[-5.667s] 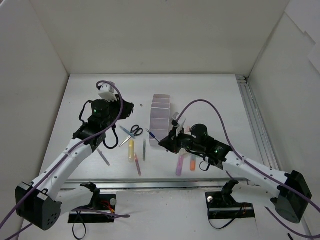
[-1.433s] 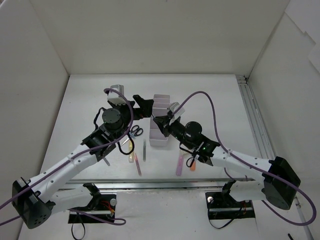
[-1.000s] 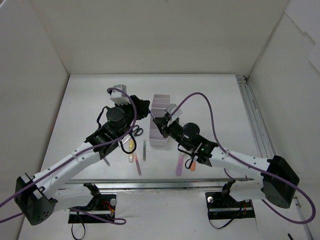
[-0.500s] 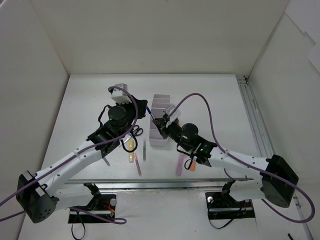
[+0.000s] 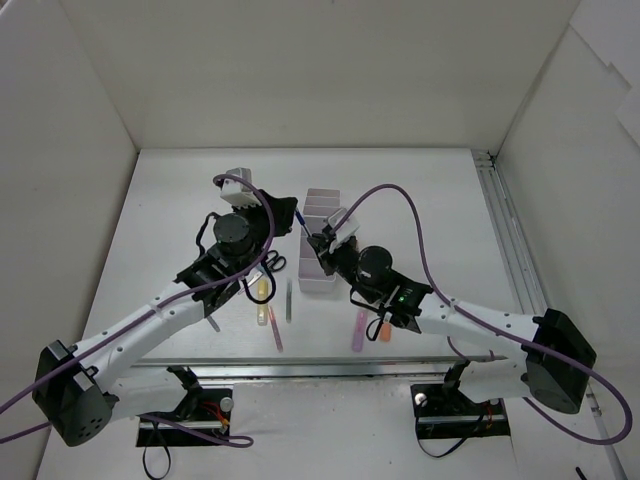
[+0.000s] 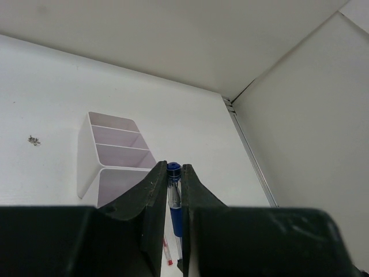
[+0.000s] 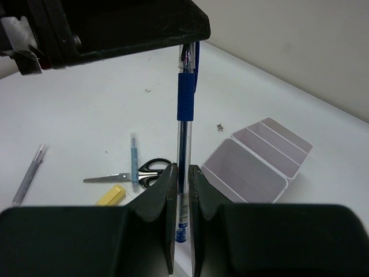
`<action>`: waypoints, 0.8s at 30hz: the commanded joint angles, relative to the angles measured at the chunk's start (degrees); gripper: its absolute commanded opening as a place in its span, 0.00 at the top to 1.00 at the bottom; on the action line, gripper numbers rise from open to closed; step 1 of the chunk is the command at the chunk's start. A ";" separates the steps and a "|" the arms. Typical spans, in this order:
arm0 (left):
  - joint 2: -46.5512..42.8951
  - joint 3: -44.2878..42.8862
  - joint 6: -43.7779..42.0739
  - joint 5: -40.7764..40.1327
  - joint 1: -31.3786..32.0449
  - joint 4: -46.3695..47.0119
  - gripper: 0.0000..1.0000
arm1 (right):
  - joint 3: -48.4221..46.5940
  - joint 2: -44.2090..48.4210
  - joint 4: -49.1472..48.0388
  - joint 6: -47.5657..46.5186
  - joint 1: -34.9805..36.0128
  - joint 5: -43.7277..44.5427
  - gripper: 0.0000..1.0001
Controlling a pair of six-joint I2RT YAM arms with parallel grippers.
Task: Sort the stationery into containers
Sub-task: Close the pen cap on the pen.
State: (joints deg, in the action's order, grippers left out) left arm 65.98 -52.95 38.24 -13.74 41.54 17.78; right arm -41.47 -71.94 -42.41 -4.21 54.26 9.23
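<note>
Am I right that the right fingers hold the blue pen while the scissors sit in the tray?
No: the right fingers hold the blue pen, but the scissors lie on the table beside the tray, as the right wrist view shows.

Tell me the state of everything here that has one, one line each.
left hand, shut on pen
right hand, shut on pen
pen, off the table, one end in each hand
tray, on table, visible compartments empty
scissors, closed, flat on table
yellow highlighter, lying on table
</note>
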 commanded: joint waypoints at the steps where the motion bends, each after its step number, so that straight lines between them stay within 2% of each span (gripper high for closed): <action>1: 1.26 0.74 1.49 3.63 0.30 -0.11 1.00 | -6.68 0.23 -9.70 -2.12 0.23 3.60 1.00; 16: 4.42 2.41 3.42 7.76 2.49 -0.64 1.00 | -10.12 -0.22 -11.73 -3.35 -0.47 3.25 1.00; 24: 1.09 1.71 -0.61 2.94 3.64 -0.82 1.00 | -8.98 0.40 -11.82 -3.44 -1.79 2.28 1.00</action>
State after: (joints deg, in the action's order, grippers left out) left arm 68.20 -51.81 39.97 -14.55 42.39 22.39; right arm -44.58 -73.91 -37.56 -7.20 53.25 11.81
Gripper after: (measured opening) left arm 0.077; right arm 0.063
